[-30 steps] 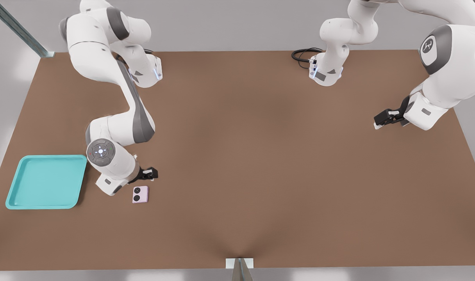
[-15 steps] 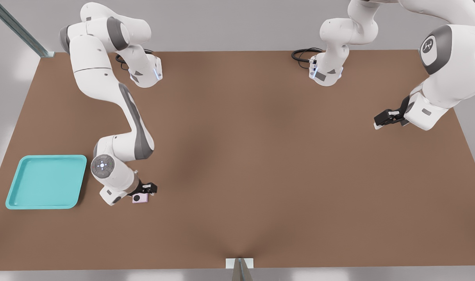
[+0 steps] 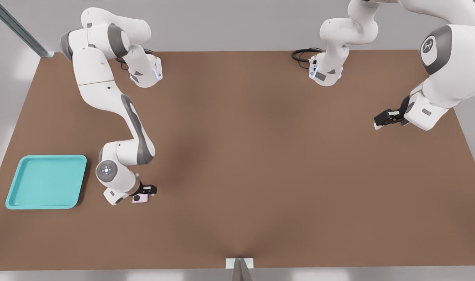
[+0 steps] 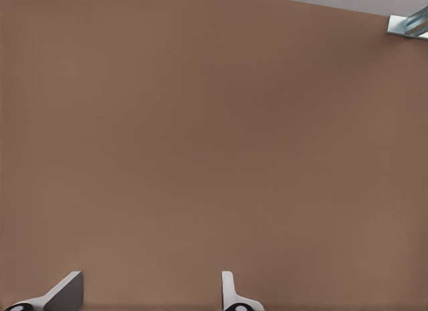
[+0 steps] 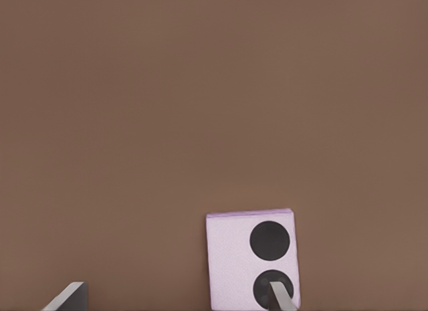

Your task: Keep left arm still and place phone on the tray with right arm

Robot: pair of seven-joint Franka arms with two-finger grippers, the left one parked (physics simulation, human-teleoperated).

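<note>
Front view: the phone [image 3: 140, 198] lies flat on the brown table [image 3: 261, 156] in the lower left of the frame, partly covered by the gripper [image 3: 145, 191] of the right arm [image 3: 116, 117]. The tray [image 3: 46, 181] sits further left, near the phone but not touching it.

Right wrist view: the fingers [image 5: 279, 297] stand apart. One tip overlaps the phone [image 5: 251, 261] at a camera lens; the other is clear of it, so the gripper is not yet centred.

Handling, as a judgement: the phone is probably light, rigid and smooth, and lies low against the table. Grip it across two opposite side edges, with the fingertips lowered almost to the surface. A shallow or off-centre hold may let it slip.

Obstructions: none visible between phone and tray. Only the tray's raised rim must be cleared.
</note>
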